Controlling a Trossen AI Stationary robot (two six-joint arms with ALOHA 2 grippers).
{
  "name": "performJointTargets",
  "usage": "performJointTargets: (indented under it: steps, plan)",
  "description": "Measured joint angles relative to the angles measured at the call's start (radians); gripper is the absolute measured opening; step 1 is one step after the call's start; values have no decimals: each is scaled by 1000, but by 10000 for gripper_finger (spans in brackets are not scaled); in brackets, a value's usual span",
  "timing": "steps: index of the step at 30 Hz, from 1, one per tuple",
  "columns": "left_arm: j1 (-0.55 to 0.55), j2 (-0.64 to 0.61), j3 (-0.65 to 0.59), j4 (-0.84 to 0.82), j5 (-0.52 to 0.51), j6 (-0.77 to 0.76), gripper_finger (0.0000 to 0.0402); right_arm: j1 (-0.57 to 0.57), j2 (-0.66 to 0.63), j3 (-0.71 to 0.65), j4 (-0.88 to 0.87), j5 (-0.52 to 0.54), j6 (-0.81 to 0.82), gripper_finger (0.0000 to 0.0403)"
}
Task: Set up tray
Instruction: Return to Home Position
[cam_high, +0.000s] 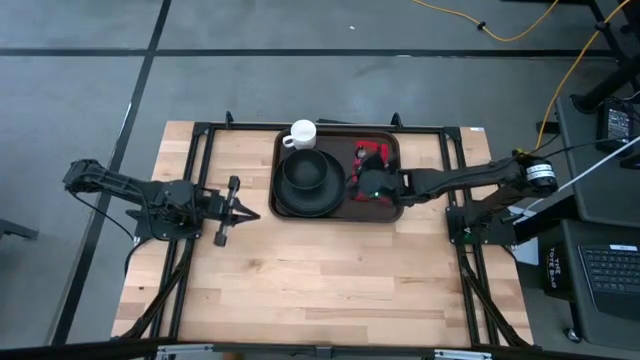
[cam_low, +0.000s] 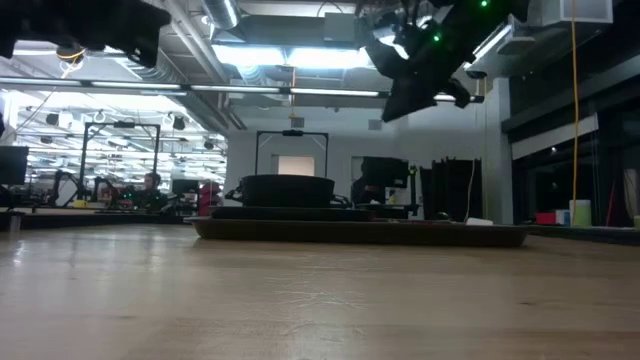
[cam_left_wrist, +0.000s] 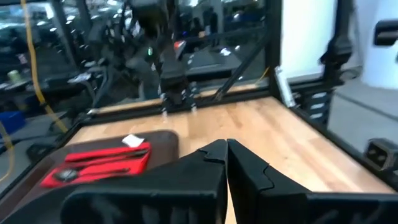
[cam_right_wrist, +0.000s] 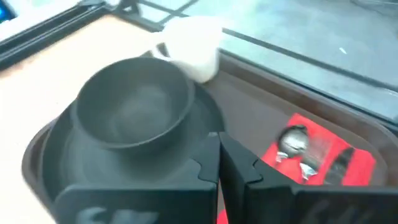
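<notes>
Right gripper (cam_right_wrist: 217, 138) over tray (cam_high: 338, 218), fingers together, prob. empty; left gripper (cam_left_wrist: 226, 148) same, off-tray.

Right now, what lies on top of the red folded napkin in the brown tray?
Silver cutlery pieces lie on the red folded napkin. In the high view the right claw covers part of it, so their number is unclear.

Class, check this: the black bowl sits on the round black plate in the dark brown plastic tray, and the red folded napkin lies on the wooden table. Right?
No: the red folded napkin lies inside the dark brown plastic tray, beside the round black plate, as the high view shows.
</notes>
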Motion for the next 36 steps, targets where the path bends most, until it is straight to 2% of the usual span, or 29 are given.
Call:
performJointTargets:
  steps: [6, 10, 16, 20, 22, 25, 28, 36]
  plan:
    - [0, -104, 0, -29, 45, 22, 1, 69, 66, 0, 123, 0, -117, 4]
    - [0, -206, 0, -124, 45, 14, 2, 100, 119, -1, 180, -2, -128, 6]
    - [0, -339, 0, -237, 41, -21, 3, 119, 206, -1, 238, 8, -133, 4]
    - [0, -415, 0, -291, 53, -23, 3, 118, 268, -1, 342, 11, -206, 6]
    - [0, -449, 0, -334, 52, -23, 3, 118, 288, -1, 390, -6, -238, 8]
    - [0, -450, -1, -363, 20, -12, 3, 110, 310, -1, 436, -104, -295, 9]
    - [0, -442, -17, -335, -1, 15, 3, 109, 319, -1, 479, -170, -356, 9]
    - [10, -450, -192, -144, 3, 57, 3, 109, 313, -1, 554, -179, -442, 10]
